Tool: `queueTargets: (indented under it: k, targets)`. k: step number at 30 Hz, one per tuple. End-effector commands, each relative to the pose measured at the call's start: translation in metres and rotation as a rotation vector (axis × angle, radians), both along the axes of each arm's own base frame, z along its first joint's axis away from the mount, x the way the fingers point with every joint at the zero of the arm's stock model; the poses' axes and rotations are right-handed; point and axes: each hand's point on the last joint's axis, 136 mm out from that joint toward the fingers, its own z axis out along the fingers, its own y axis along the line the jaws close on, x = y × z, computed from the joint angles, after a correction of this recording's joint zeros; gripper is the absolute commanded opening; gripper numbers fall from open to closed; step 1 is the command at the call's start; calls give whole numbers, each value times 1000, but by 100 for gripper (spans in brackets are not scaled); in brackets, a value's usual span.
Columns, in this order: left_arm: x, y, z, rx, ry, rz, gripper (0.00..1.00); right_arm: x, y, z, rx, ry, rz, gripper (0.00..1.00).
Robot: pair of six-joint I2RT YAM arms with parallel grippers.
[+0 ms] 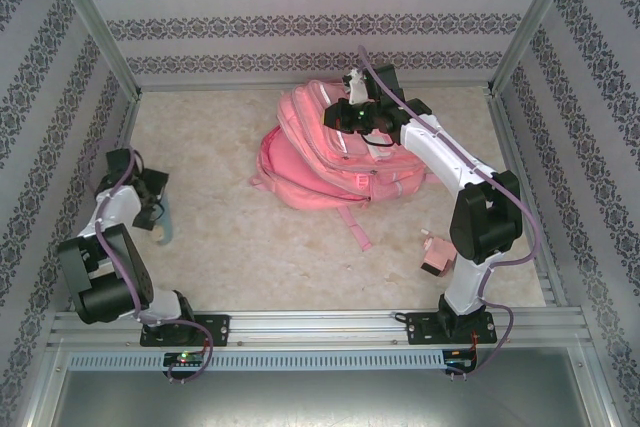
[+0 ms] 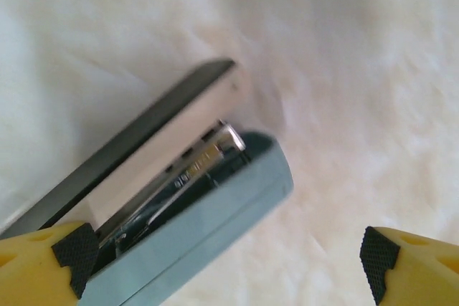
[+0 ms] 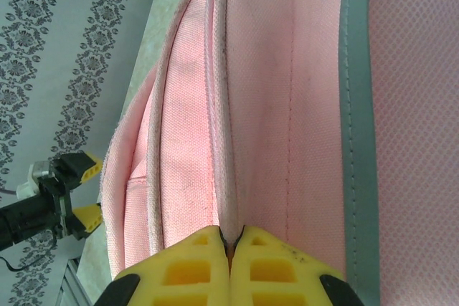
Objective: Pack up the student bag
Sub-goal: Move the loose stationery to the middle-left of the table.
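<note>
Far left: wide open with left gripper (image 2: 229,257), over the end of a blue stapler (image 2: 186,198) on the table (image 1: 230,247), clasping nothing. Centre-back: propped up, pink bag (image 1: 320,162). Right: clamped shut with right gripper (image 3: 231,245) on a bag seam.

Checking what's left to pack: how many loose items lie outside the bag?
2. A blue stapler by the left gripper; a small pink item beside the right arm. More may hide under or inside the student bag.
</note>
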Motion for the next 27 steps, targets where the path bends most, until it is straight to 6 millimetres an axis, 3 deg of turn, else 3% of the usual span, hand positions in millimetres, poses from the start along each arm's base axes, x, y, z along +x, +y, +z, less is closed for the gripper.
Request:
queueTargets:
  k: [1, 4, 7, 10, 15, 18, 20, 27]
  targets:
    - [-6, -73, -30, -259, 58, -23, 97, -1, 12, 13, 38, -37, 36, 0]
    - [12, -99, -19, -250, 28, -95, 98, -1, 12, 14, 36, -39, 35, 0]
    - [25, -114, -7, -223, 32, -182, 98, -3, 11, 15, 35, -42, 35, 0]
    - [23, -111, 4, -161, 54, -231, 98, -5, 10, 15, 34, -44, 32, 0]
    - [-3, -95, 16, -25, 149, -302, 95, -11, 7, 12, 29, -46, 30, 0]
    - [-21, -86, 15, 45, 191, -326, 85, -13, 7, 9, 33, -40, 28, 0]
    - [-29, -79, 14, 89, 206, -335, 72, -14, 8, 7, 40, -37, 31, 0]
    - [-26, -68, -2, 128, 234, -368, 45, -15, 9, 8, 44, -36, 35, 0]
